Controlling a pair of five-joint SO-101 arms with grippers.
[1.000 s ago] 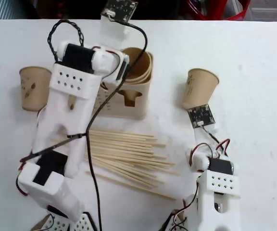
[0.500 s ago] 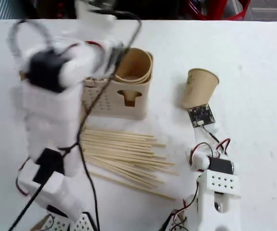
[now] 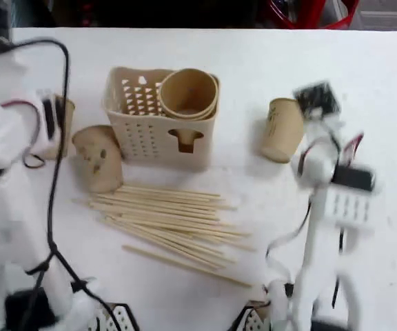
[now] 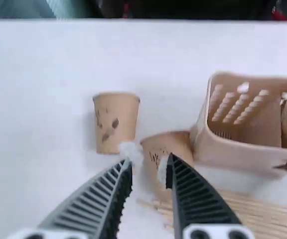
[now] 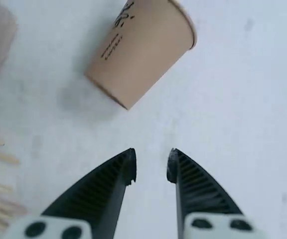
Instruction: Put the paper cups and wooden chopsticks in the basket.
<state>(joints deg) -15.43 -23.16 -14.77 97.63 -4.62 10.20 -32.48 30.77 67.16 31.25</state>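
While two cups sit basketed, seemingly three don't.

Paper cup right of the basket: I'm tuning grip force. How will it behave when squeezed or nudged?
The paper cup looks thin-walled, so probably light and apt to dent under a hard squeeze. It seems to lie on its side, so a side push could roll it; tapered, it would likely roll in a curve.
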